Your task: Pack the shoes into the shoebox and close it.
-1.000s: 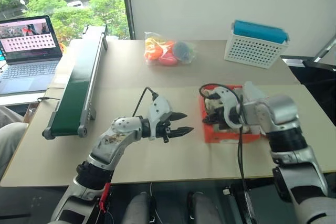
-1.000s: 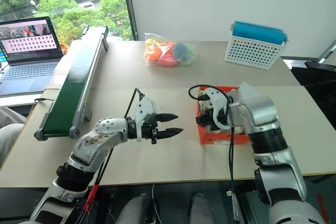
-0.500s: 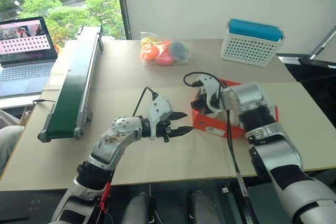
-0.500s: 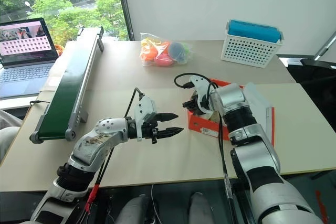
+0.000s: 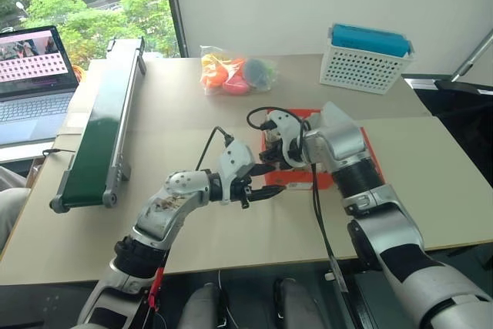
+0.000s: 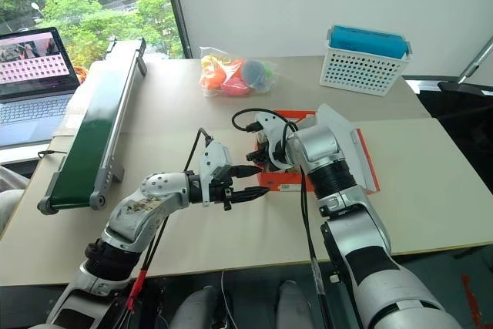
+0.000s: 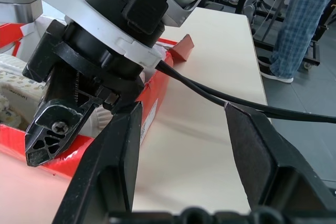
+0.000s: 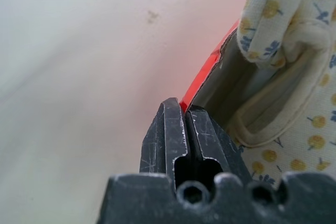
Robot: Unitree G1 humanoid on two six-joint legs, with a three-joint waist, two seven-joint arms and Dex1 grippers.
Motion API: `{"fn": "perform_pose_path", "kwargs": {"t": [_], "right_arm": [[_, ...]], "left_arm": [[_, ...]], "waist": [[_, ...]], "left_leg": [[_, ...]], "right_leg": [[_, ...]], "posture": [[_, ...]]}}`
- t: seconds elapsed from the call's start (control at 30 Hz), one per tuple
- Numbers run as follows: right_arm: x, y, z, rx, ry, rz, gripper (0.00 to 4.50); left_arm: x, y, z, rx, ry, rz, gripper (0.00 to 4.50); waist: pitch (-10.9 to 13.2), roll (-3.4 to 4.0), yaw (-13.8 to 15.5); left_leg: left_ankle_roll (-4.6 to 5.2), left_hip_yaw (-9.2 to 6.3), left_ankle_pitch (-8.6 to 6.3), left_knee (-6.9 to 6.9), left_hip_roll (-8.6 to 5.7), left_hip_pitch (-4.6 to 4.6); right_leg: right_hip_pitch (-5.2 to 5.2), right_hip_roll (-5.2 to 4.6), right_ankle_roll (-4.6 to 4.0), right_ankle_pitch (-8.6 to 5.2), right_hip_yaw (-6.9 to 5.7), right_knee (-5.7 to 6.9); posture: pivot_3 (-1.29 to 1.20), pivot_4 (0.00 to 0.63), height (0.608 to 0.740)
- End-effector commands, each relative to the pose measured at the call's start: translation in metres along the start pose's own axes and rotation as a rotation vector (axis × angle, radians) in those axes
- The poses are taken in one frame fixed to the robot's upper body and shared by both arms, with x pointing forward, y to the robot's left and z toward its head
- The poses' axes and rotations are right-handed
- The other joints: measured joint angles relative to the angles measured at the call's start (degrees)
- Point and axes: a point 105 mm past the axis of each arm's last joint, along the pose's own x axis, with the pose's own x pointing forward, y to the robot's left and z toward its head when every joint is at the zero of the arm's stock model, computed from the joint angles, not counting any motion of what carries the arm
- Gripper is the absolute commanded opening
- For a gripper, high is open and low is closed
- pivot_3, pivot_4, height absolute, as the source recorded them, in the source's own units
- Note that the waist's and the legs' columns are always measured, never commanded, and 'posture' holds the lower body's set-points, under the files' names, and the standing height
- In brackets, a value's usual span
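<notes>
Two grippers at shoebox's left side. Left gripper half spread, empty, level, pointing right, just beside box. Right gripper pressed together, pinching shoebox rim. Shoe inside. Box near table centre, long axis front-back.

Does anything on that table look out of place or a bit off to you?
Only the shoebox stands out. Its lid hangs open at a tilt, and the right claw is pinched shut on the thin red rim, right beside a patterned shoe lying inside. Nothing looks spilled or broken.
</notes>
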Motion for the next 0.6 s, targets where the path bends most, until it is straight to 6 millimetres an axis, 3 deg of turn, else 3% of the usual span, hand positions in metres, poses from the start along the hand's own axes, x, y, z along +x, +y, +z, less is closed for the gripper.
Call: {"fn": "perform_pose_path", "kwargs": {"t": [0.03,0.07,0.2,0.33,0.6], "right_arm": [[-0.01,-0.018,0.008,0.009,-0.062,-0.065,0.05],[-0.011,-0.02,0.008,0.017,-0.067,-0.068,0.05],[-0.016,-0.022,0.011,0.053,-0.102,-0.062,1.16],[-0.019,-0.027,0.01,0.056,-0.096,-0.091,2.62],[-0.071,-0.03,0.031,0.072,-0.183,-0.099,2.62]], "left_arm": [[0.002,-0.002,0.011,0.043,-0.032,-0.019,2.64],[0.002,-0.002,0.011,0.043,-0.031,-0.02,2.64],[0.003,-0.003,0.011,0.043,-0.03,-0.023,2.64],[0.003,-0.003,0.011,0.042,-0.029,-0.025,2.64],[0.002,-0.001,0.01,0.043,-0.023,-0.019,2.64]], "waist": [[0.0,0.0,0.12],[0.0,0.0,0.26],[0.0,0.0,0.48],[0.0,0.0,0.53],[0.01,0.01,1.32]], "left_leg": [[0.0,0.0,0.0,-0.01,0.0,0.0],[0.0,0.0,0.0,-0.01,0.0,0.0],[0.02,0.0,0.01,0.0,-0.01,-0.04],[0.02,0.0,0.01,-0.01,-0.01,-0.04],[0.03,-0.01,0.02,-0.01,0.0,-0.13]], "right_leg": [[0.0,0.0,0.0,0.0,0.0,0.0],[-0.01,0.0,0.0,0.0,0.0,0.0],[-0.01,0.0,0.0,0.0,0.0,-0.01],[-0.02,0.0,0.0,0.0,0.0,0.0],[-0.1,0.0,0.0,0.0,-0.01,-0.02]], "posture": [[0.0,0.15,0.705],[0.0,0.15,0.705],[0.0,0.15,0.705],[0.0,0.15,0.705],[0.0,0.15,0.705]]}}
